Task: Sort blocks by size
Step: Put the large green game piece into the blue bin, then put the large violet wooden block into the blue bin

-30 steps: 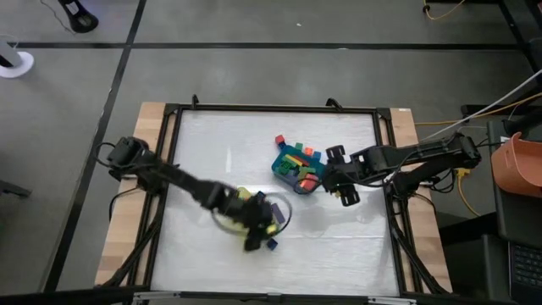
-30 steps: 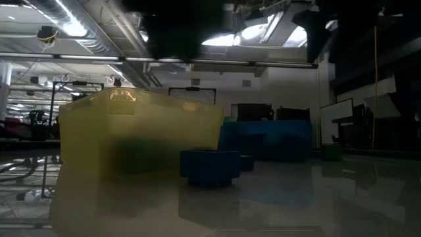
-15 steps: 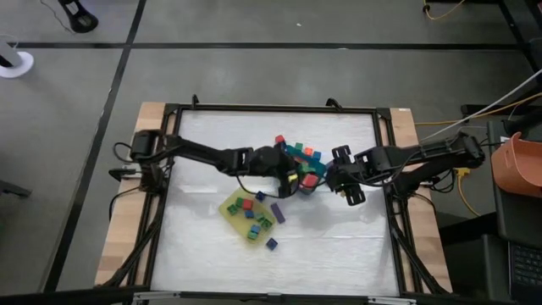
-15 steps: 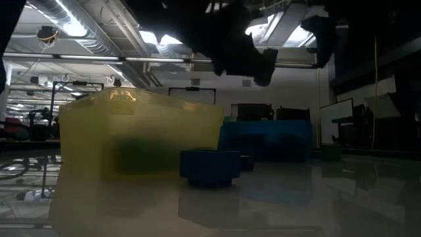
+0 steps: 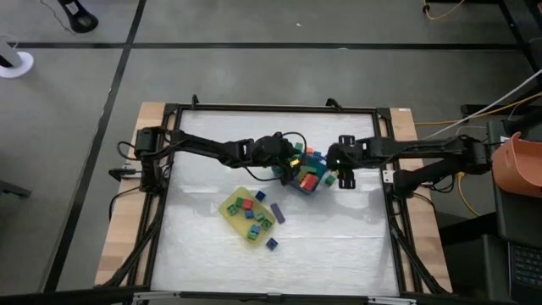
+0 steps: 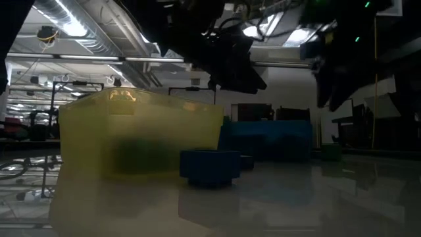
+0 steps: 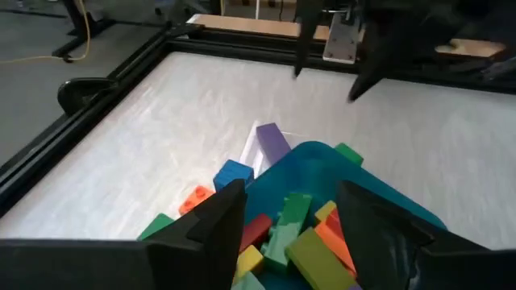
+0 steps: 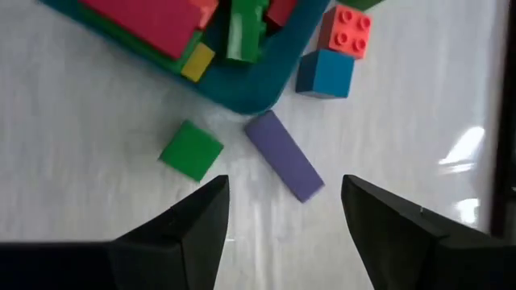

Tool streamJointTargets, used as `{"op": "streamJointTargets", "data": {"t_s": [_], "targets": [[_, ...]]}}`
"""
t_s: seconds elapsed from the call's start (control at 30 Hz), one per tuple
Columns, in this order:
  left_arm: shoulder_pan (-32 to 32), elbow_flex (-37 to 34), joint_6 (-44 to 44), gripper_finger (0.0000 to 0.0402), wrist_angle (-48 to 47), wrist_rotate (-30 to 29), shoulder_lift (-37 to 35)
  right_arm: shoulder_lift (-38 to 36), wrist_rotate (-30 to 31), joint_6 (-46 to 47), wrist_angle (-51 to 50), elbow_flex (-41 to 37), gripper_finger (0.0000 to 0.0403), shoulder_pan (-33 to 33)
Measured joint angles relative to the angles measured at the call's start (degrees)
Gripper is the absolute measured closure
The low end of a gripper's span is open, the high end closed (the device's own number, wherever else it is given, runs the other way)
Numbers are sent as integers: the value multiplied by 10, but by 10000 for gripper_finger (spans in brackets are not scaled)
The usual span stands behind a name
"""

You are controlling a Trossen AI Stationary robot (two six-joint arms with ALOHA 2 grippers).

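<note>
The teal tray (image 5: 306, 176) sits right of the table's middle, heaped with red, green, yellow and orange blocks (image 7: 294, 229). My left gripper (image 7: 294, 234) hovers open over the tray's left part (image 5: 290, 166), its fingers on either side of the heap. A purple bar (image 8: 284, 167), a green cube (image 8: 190, 150), a blue cube (image 8: 325, 72) and a red cube (image 8: 347, 30) lie on the table by the tray's far right corner. My right gripper (image 8: 282, 234) hangs open above them (image 5: 339, 161). The yellow tray (image 5: 246, 213) holds several small blocks.
A purple bar (image 5: 276, 213) and a blue cube (image 5: 271, 243) lie loose near the yellow tray. In the low view the yellow tray (image 6: 131, 164) stands closest, a blue block (image 6: 210, 166) beside it. A black frame (image 5: 169, 152) rims the white table.
My left gripper has swung from over the yellow tray toward the far right and now stands over the teal tray, uncovering the yellow tray. My right gripper has shifted toward the table's far edge and come lower, beside the teal tray.
</note>
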Motion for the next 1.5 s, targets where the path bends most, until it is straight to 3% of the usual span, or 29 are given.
{"op": "streamJointTargets", "data": {"t_s": [0.13, 0.23, 0.53, 0.9, 1.3, 1.5], "targets": [[-4, 0, -1, 216, 1, 0, -1, 1, -59, -54, 73, -39, 165, -68], [-7, 0, -3, 215, 1, 1, -4, 1, -93, -89, 74, -46, 165, -109], [-20, 0, 8, 215, -3, 3, -4, 1, -174, -228, 128, -81, 165, -174], [-44, 0, 17, 215, -2, 3, -4, 10, -176, -263, 178, -122, 165, -202], [-67, 0, 17, 215, -2, 3, -4, 127, -135, -259, 203, -117, 166, -201], [-83, 0, 17, 215, -3, 3, -6, 144, -156, -253, 193, -114, 229, -201]]}}
